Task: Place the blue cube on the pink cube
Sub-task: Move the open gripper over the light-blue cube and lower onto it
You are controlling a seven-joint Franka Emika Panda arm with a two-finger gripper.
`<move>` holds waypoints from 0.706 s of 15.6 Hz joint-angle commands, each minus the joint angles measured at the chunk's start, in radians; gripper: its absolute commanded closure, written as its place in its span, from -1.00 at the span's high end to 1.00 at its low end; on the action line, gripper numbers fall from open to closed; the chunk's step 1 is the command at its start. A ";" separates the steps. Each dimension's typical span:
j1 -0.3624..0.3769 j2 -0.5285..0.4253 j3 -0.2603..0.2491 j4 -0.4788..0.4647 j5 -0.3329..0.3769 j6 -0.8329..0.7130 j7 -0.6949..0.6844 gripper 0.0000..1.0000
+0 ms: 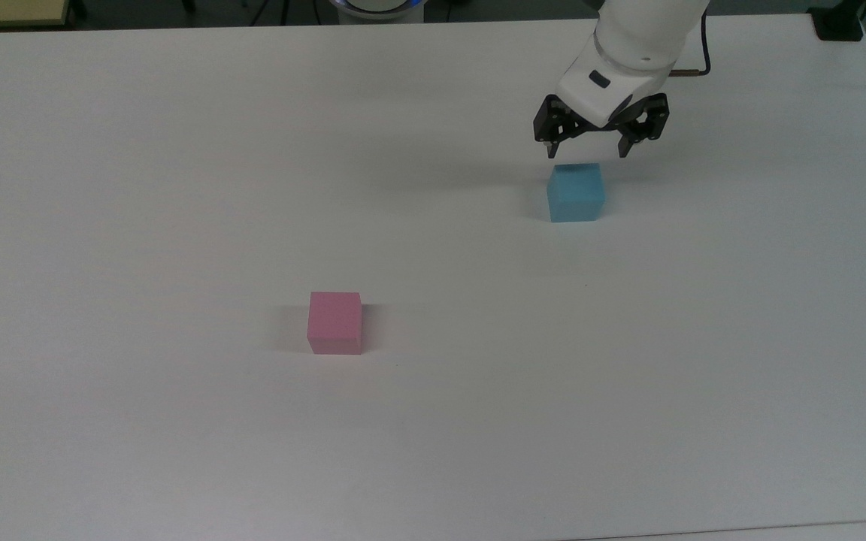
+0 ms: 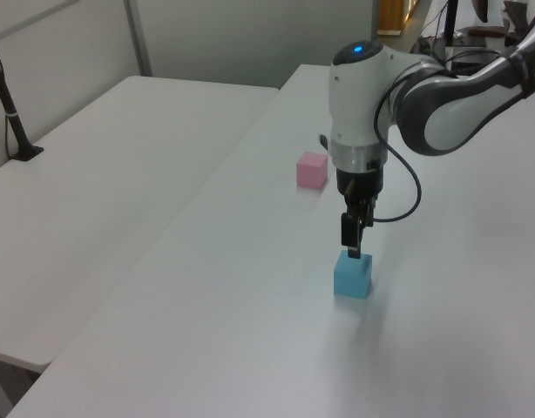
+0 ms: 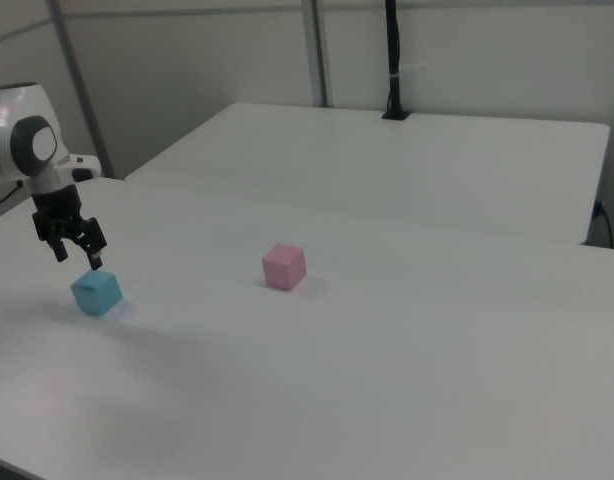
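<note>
The blue cube point(image 1: 575, 193) point(image 2: 352, 275) point(image 3: 96, 292) rests on the white table point(image 1: 177, 188), toward the top view's right. My gripper point(image 1: 588, 154) point(image 2: 354, 252) point(image 3: 77, 259) hangs open just above it, fingers pointing down and spread wider than the cube, touching nothing. The pink cube point(image 1: 335, 322) point(image 2: 312, 170) point(image 3: 284, 266) sits apart on the table, down and to the top view's left of the blue one.
A second white table point(image 2: 119, 165) point(image 3: 407, 150) adjoins this one, with a black pole point(image 2: 8, 109) point(image 3: 395, 60) clamped at its far side. A black clamp point(image 1: 839, 26) sits at the top view's upper right corner.
</note>
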 commanded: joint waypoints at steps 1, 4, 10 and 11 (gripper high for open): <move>0.015 -0.003 -0.011 -0.063 0.001 0.066 0.012 1.00; 0.013 0.020 -0.011 -0.081 0.001 0.122 0.012 1.00; 0.016 0.080 -0.011 -0.081 0.001 0.208 0.012 1.00; 0.015 0.080 -0.011 -0.081 0.001 0.208 0.012 1.00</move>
